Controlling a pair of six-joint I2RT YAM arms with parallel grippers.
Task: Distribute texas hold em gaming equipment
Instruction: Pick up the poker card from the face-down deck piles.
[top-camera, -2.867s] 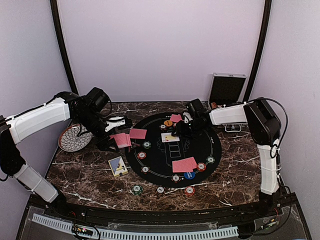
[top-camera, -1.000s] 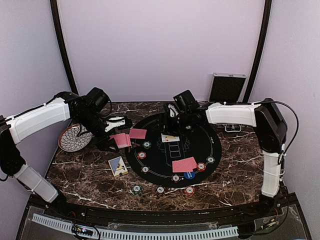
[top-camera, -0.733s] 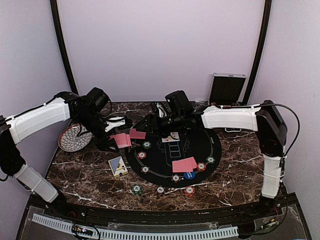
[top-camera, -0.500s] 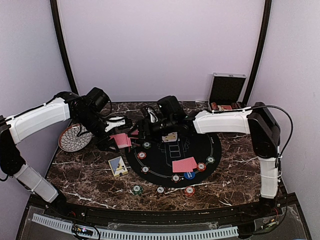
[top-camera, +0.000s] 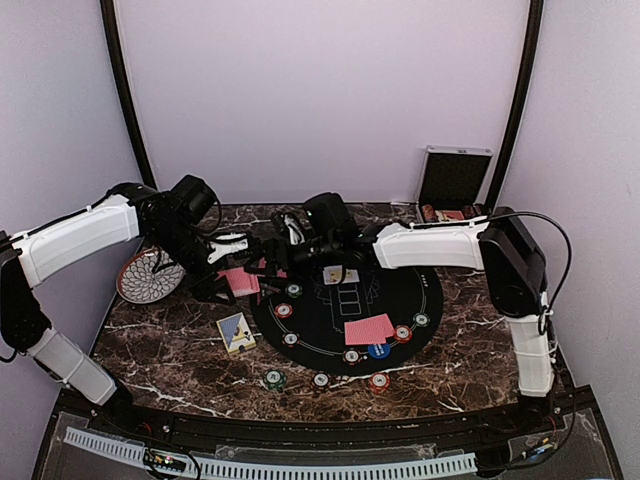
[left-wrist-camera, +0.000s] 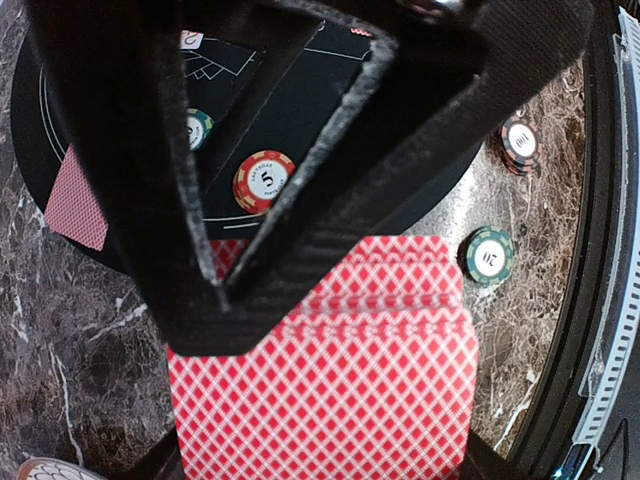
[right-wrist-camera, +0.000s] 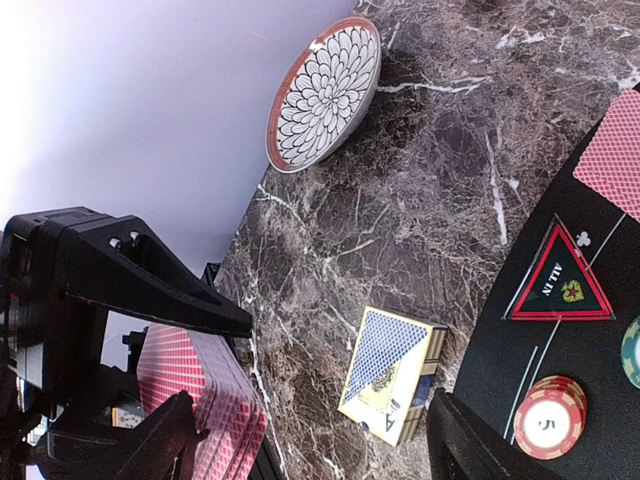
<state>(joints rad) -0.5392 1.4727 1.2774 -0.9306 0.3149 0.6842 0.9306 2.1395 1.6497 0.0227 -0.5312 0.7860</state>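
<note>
Here, left fingers (left-wrist-camera: 130, 180) clamp red-backed cards (left-wrist-camera: 330, 380), right fingers (right-wrist-camera: 470, 450) spread alongside; plate (right-wrist-camera: 325, 92), card box (right-wrist-camera: 393, 372) near

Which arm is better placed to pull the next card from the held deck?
Right. The right pincer is open, close to the deck; the left pincer is shut on that deck.

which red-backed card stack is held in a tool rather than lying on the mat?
The stack left of the black mat, clamped in the shut left tool. The other red-backed cards lie flat on the mat, untouched.
</note>
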